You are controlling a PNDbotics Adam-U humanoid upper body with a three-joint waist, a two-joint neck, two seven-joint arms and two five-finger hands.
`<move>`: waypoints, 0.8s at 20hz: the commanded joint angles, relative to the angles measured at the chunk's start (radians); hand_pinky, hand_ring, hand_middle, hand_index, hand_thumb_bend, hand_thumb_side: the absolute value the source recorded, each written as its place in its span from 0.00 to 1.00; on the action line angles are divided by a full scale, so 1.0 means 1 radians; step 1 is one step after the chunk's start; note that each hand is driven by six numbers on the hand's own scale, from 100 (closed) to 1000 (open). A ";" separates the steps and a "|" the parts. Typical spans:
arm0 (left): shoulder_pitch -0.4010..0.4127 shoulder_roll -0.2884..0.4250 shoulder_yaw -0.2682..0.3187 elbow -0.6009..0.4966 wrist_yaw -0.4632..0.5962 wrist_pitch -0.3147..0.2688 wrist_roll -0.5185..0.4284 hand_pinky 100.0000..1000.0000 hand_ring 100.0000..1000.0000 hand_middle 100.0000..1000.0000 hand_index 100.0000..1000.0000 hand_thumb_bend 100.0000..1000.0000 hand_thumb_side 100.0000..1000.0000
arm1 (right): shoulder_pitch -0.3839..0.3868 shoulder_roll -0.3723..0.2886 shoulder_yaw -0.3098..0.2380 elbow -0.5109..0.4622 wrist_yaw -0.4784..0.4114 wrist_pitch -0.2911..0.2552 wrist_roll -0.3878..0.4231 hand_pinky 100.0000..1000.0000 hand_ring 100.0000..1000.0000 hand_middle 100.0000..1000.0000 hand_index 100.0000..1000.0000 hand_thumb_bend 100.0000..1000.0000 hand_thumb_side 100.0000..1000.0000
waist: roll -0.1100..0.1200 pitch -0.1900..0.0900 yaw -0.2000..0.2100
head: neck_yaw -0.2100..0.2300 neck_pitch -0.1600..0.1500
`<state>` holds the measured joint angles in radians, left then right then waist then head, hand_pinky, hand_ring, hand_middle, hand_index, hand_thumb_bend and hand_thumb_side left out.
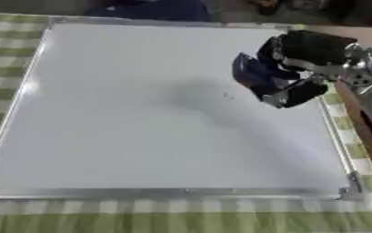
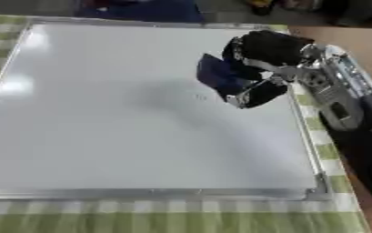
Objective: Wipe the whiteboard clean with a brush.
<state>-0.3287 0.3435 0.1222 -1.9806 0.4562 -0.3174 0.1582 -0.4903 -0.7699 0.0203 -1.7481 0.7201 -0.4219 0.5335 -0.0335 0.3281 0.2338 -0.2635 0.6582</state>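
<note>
A large whiteboard (image 1: pixel 141 127) with a silver frame lies flat on the table and fills most of both views. Its surface looks white, apart from a tiny faint mark (image 1: pixel 228 96) right of centre. My right hand (image 1: pixel 300 59) comes in from the right and hovers over the board's upper right part, its fingers and thumb curled round a dark blue brush (image 1: pixel 251 73). The brush sits just up and right of the faint mark. A soft shadow of the hand lies on the board to its left. My left hand shows in neither view.
A green and white checked cloth (image 1: pixel 181 218) covers the table around the board. A brown strip (image 1: pixel 362 123) runs along the right side. Dark things (image 1: pixel 153 9) lie beyond the board's far edge.
</note>
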 commanded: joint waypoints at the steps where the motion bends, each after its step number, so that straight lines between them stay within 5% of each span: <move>1: -0.015 0.023 0.009 -0.019 -0.003 -0.002 -0.006 0.38 0.44 0.46 0.48 0.04 0.95 | -0.004 -0.056 -0.028 -0.031 -0.032 0.006 0.008 0.35 0.39 0.00 0.00 0.00 0.39 | 0.001 -0.013 0.002 | 0.004 0.004; 16: -0.020 0.012 0.008 -0.019 -0.008 0.000 -0.017 0.38 0.43 0.46 0.47 0.03 0.97 | -0.066 -0.084 -0.021 0.071 0.034 -0.003 0.002 0.35 0.39 0.00 0.00 0.00 0.36 | -0.001 0.017 0.033 | -0.017 -0.037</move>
<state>-0.3353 0.3421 0.1221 -1.9806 0.4478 -0.3157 0.1467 -0.5401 -0.8142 0.0076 -1.6813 0.7400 -0.4204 0.5380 -0.0376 0.3612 0.2666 -0.2763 0.6318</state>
